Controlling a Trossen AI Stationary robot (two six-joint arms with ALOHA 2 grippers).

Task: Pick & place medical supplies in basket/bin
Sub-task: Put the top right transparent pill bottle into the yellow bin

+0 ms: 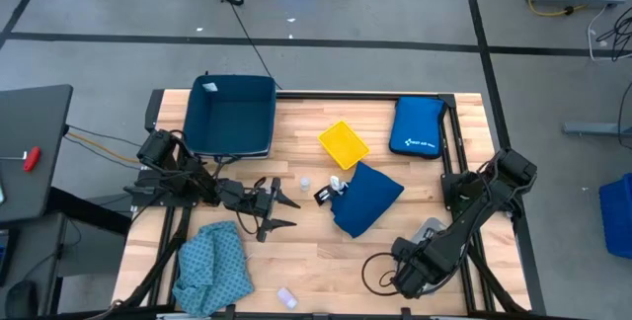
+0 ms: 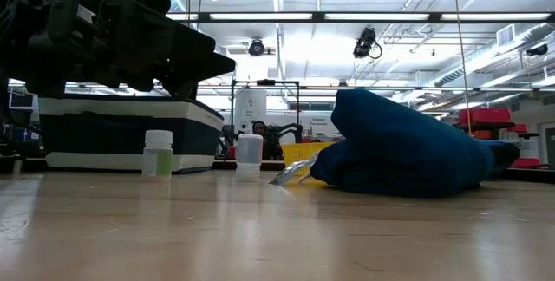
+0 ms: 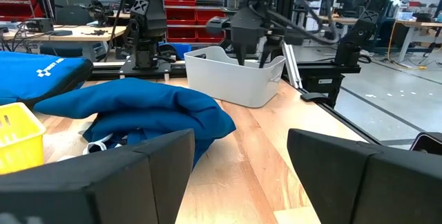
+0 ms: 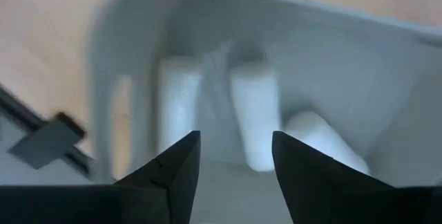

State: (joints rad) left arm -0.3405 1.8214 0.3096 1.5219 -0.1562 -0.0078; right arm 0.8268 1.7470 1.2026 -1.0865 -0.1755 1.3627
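A workshop with red shelving and pale concrete floor lies behind a wooden table (image 1: 296,251). The left gripper (image 1: 279,210) hangs low over the table's middle with its fingers spread apart and nothing between them. Just ahead of its tips stands one small clear vial (image 2: 158,153), with another back beneath the gripper, and beyond those a navy blue cloth (image 1: 367,198) lies bunched, with a crinkled clear packet (image 2: 289,173) poking from under its near edge. A yellow basket (image 1: 343,144) sits past the cloth, and a royal-blue padded pouch (image 1: 418,127) with white print lies farther off toward the table's far right corner. Behind this gripper's arm rests a dark blue bin (image 1: 233,115). A teal patterned cloth (image 1: 211,267) lies crumpled off to the gripper's side, near the table's front left edge, and a small clear packet (image 1: 286,298) lies at the front edge.

The right gripper (image 4: 233,165) points down into a white bin (image 3: 235,75) at the table's front right, its fingers parted and empty. Directly beneath its tips, on the bin's floor, lie three white cylindrical rolls (image 4: 257,117).
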